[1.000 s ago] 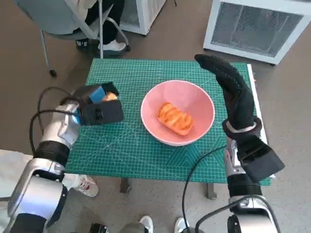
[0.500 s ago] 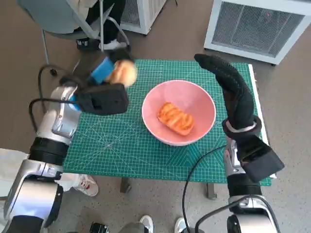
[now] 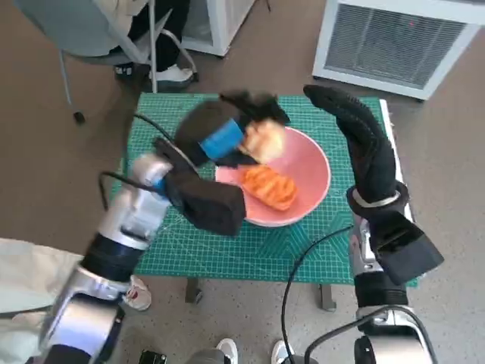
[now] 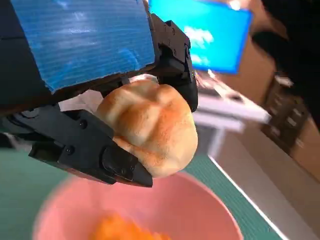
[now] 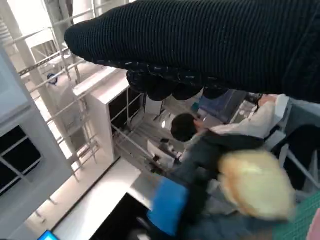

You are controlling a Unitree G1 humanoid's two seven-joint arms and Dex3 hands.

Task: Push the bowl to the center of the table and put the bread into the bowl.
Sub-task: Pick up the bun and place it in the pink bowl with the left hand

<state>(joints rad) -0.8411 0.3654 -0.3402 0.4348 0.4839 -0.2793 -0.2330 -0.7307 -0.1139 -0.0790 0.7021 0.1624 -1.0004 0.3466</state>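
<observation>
Head view shows the left hand (image 3: 231, 140) pinching a pale bread roll (image 3: 263, 139) over the far-left part of the pink bowl (image 3: 311, 171), mid-table. Placing step; next, fingers must part above the bowl. Right hand (image 3: 364, 144) stands beside the bowl, fingers curved, together.

Bowl (image 3: 307, 171) smooth pink, slightly glossy. Bread roll (image 4: 150, 127) above bowl, matt golden crust, creased. Right hand (image 3: 364, 148) beside bowl, rough black knit. Mat (image 3: 174, 235) under bowl, matt green, gridded.
</observation>
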